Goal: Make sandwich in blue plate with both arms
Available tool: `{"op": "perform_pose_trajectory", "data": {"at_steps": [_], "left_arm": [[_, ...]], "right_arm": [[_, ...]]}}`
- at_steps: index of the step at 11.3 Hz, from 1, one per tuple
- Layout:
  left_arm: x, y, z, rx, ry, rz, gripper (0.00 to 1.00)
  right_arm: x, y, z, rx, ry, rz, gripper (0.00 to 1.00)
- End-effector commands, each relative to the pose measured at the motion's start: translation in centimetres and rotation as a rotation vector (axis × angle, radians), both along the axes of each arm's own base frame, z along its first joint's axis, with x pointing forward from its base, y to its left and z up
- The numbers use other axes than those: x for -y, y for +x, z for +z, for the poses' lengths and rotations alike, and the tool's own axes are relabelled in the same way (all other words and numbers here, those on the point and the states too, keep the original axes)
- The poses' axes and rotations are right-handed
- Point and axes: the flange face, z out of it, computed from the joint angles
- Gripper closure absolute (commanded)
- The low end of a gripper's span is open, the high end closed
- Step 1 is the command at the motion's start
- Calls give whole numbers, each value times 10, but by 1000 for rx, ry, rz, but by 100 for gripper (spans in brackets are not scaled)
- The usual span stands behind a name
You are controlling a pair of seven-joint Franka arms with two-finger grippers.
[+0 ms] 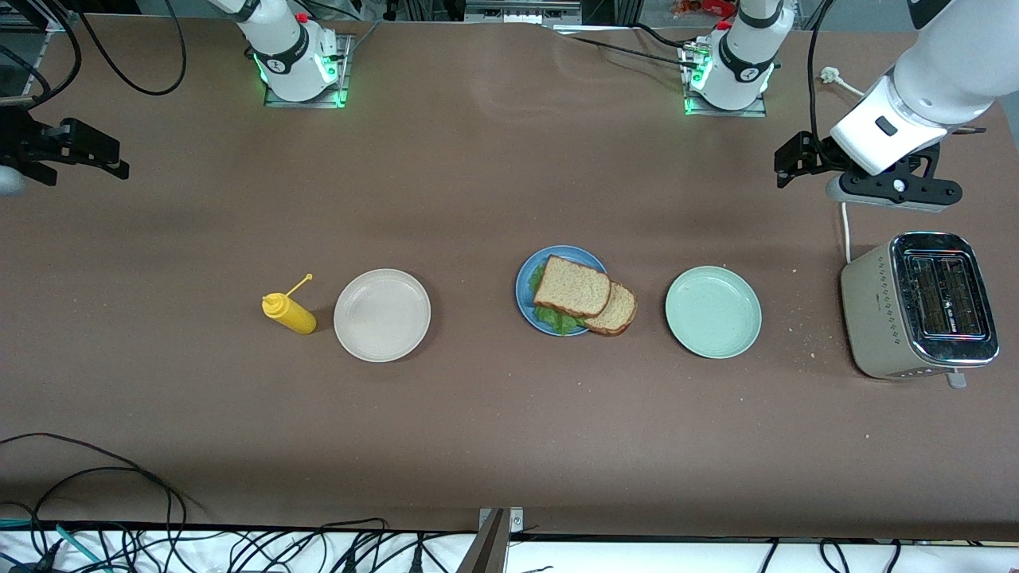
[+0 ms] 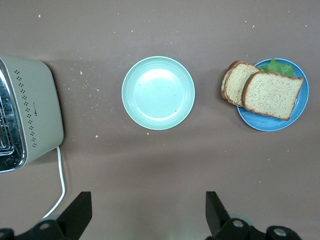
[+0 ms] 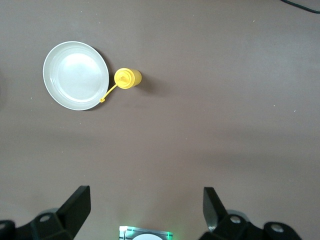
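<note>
Brown tabletop (image 1: pixel 478 159), frame centre: sandwich (image 1: pixel 583 296) on blue plate (image 1: pixel 527 280), well apart from both grippers. Left gripper (image 1: pixel 804 163), upper right, and right gripper (image 1: pixel 72 151), upper left, gape wide, empty. No legible writing.

A brown tabletop (image 1: pixel 493 430) carries a row across its middle: a yellow squeeze bottle (image 1: pixel 290 312), a cream-white plate (image 1: pixel 382 315) just beside it, the blue plate (image 1: pixel 528 280), a pale green plate (image 1: pixel 713 312), and a toaster (image 1: pixel 919 306) near the left arm's edge, among scattered crumbs (image 1: pixel 806 338).
</note>
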Motion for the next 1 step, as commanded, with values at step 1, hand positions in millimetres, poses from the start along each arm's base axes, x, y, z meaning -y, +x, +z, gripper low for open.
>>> {"op": "perform_pose_trajectory", "data": {"at_steps": [1], "left_arm": [[-1,2,5,1,22,-7,0]], "right_arm": [[0,-4,8,-1,-12,-11,0]]}}
